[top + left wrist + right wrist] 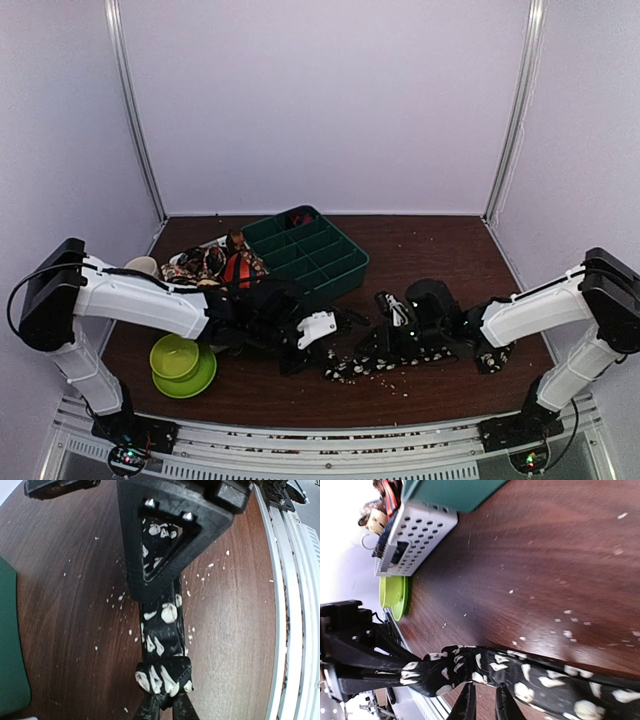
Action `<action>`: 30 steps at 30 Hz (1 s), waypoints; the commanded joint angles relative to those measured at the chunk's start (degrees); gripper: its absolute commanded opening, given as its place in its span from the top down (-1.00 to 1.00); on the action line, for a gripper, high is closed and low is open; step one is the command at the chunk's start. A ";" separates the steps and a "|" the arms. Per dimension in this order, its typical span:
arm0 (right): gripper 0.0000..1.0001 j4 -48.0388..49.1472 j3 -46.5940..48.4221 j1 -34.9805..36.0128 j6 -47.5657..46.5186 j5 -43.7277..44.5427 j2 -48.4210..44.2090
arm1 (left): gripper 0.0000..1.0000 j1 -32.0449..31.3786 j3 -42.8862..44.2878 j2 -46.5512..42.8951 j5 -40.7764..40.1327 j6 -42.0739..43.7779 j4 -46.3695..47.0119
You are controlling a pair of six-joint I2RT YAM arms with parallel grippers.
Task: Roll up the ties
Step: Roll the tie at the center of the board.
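A black tie with cream-white spots point(372, 362) lies stretched across the brown table between my two arms. In the left wrist view my left gripper point(167, 699) is shut on the tie's folded end point(163, 676), and the strip point(162, 625) runs away under the right gripper's black body point(170, 510). In the right wrist view my right gripper point(485, 689) has its fingertips at the near edge of the tie point(520, 672), a small gap of bare wood showing between them. More ties point(225, 265), brown-gold and red-striped, are heaped at the back left.
A green compartment tray point(310, 255) stands behind the grippers. A white perforated basket point(415, 535) sits beside it with the heaped ties. Stacked lime-green bowls point(182, 365) rest at the front left. White crumbs dot the wood. A metal rail point(295, 605) borders the near edge.
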 commanded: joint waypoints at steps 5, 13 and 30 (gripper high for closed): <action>0.40 1.29 -5.99 -3.97 -0.18 -0.82 -5.89 | 0.77 -0.30 7.96 7.05 4.13 1.82 0.69; 0.26 6.33 -9.50 -5.86 2.25 -3.57 -6.20 | 0.67 -0.48 12.21 15.84 6.84 0.29 4.52; 0.06 10.60 -8.58 -4.77 4.06 -6.96 -1.18 | -0.12 -0.48 11.08 19.93 6.97 -1.95 7.76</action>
